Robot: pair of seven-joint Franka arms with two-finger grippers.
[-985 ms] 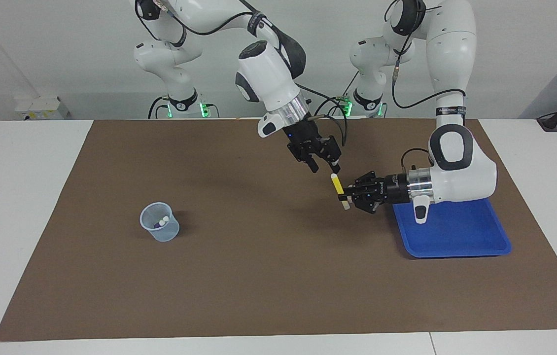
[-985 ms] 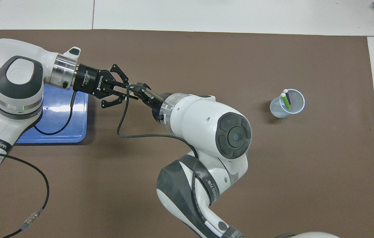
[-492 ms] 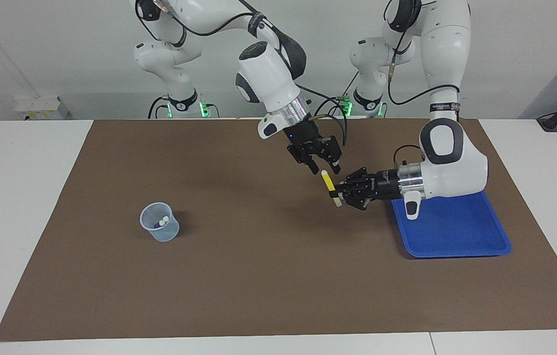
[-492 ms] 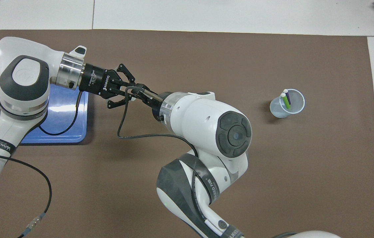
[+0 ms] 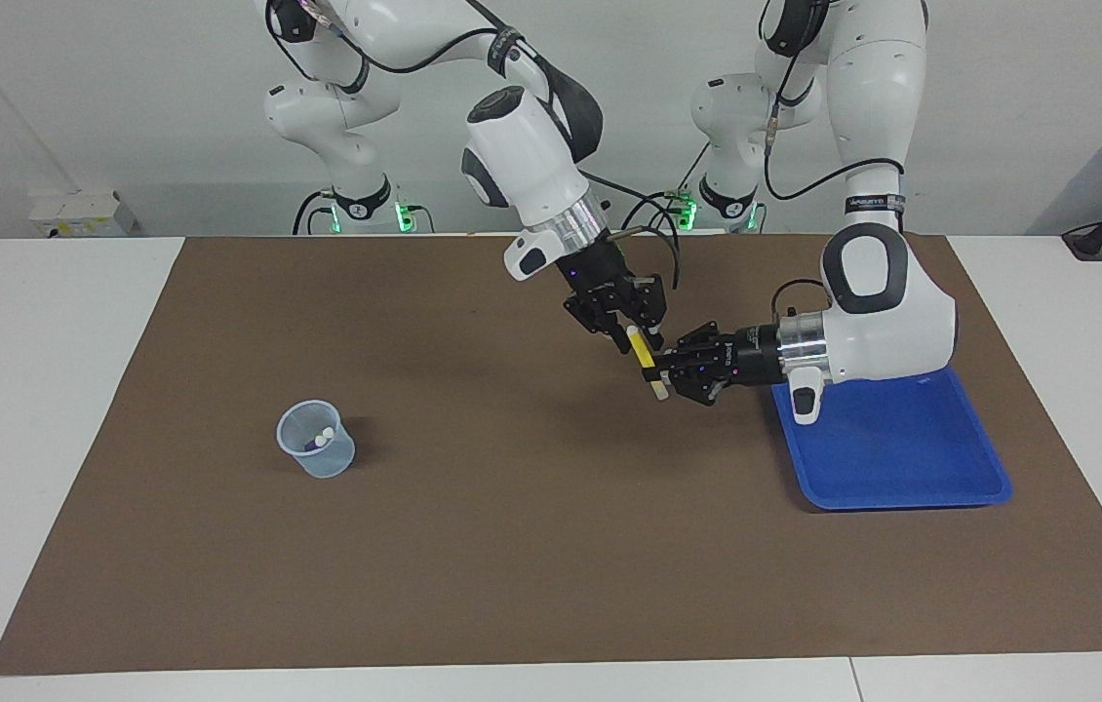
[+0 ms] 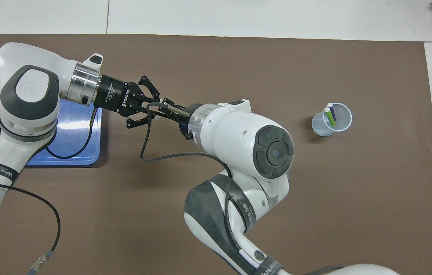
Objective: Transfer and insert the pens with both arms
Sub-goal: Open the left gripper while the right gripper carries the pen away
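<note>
Over the mat (image 5: 512,546) near its middle, our right gripper (image 5: 631,325), fingers spread, meets the top end of the near-upright yellow pen (image 5: 644,358), which our left gripper (image 5: 665,374) clamps low down. The cup (image 5: 316,439) stands well apart; the blue tray (image 5: 902,468) lies under our left arm.

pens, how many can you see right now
3. The yellow pen is held in the left gripper over the mat, its top at the right gripper. The purple pen and green pen stand in the cup.
</note>
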